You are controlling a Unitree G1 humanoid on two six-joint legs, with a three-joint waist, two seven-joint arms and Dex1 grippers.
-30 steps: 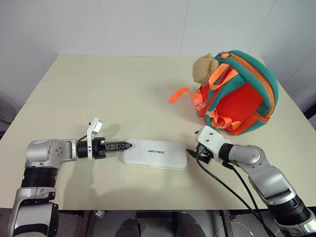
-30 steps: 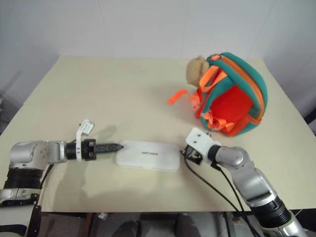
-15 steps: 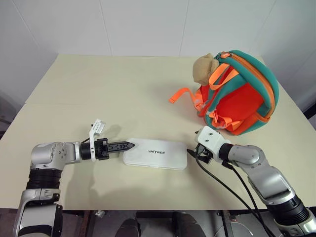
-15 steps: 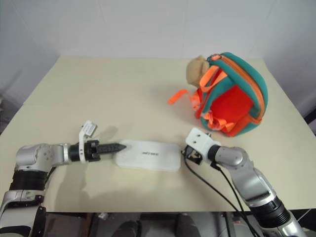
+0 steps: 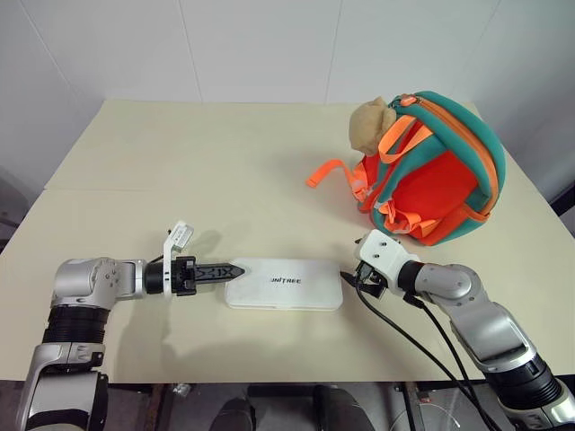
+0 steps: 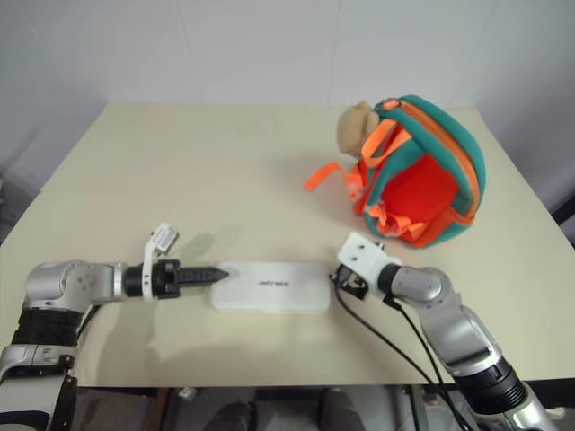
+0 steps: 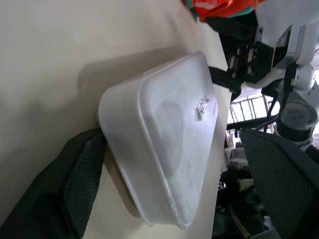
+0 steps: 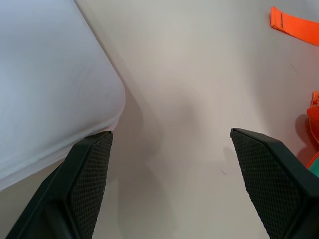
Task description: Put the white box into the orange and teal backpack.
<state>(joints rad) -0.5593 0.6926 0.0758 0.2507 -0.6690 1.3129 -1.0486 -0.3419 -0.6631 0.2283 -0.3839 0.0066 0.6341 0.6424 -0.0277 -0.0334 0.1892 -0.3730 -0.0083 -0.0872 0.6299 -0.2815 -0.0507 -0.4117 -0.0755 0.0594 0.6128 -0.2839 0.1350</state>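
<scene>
Now white box lies flat between both grippers (jaws spread).

We can read the small lettering on the white box. Its far end is visible beside the right gripper. The box runs off the edge in the right wrist view. As for the orange and teal backpack, we can't tell zipped or unzipped.

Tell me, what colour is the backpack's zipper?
Orange, running along the teal top of the backpack; clearest in the left eye view.
</scene>
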